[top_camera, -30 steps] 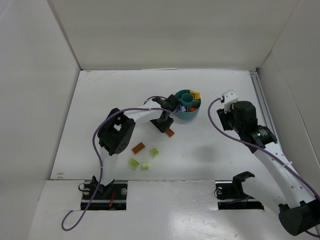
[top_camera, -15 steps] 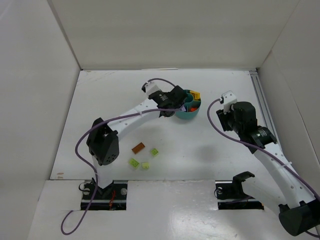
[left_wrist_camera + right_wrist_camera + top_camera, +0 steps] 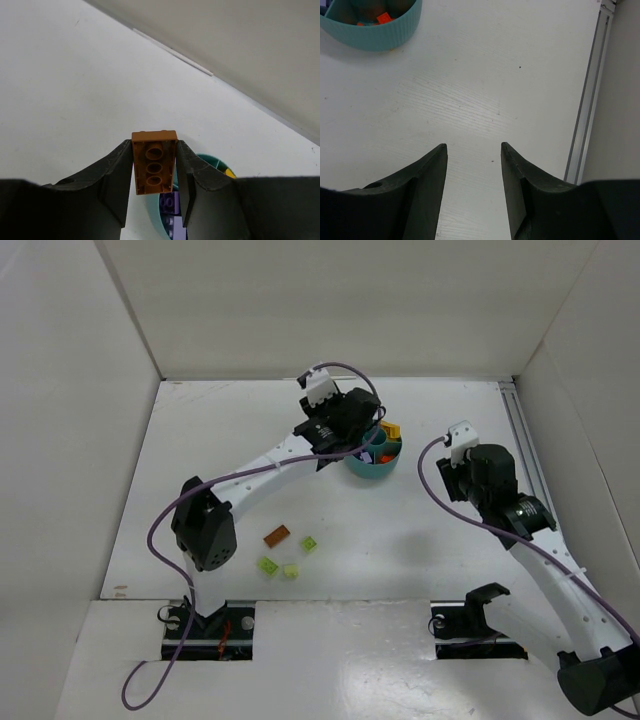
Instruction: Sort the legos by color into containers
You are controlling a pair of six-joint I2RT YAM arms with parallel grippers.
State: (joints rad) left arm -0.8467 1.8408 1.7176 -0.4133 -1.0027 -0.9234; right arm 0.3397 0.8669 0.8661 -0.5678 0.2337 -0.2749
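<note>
1. The left gripper [image 3: 154,150] pinches a small brown plastic brick [image 3: 154,170] by its two long sides, hollow underside towards the wrist camera. It hangs above the round teal plastic dish [image 3: 212,161], over the side where lilac bricks [image 3: 170,202] lie.
2. The brick looks rigid, very light and smooth-walled. A firm squeeze should not harm it, but I judge it could slip or twist if the grip loosens unevenly.
3. Flat, parallel side faces are the best hold. Because the piece is far smaller than the gripper, only the fingertips can bear on it.
4. It would probably bounce if dropped from height, so releasing it low inside a compartment seems wise.
5. The right gripper [image 3: 474,147] is spread apart and holds nothing. It hangs over bare worktop [image 3: 470,90] beside the dish.
6. Left on the worktop are another brown brick [image 3: 277,535] and three lime green bricks [image 3: 291,570], lying well apart from the dish. Lying flat, they offer only low side faces to pinch.
</note>
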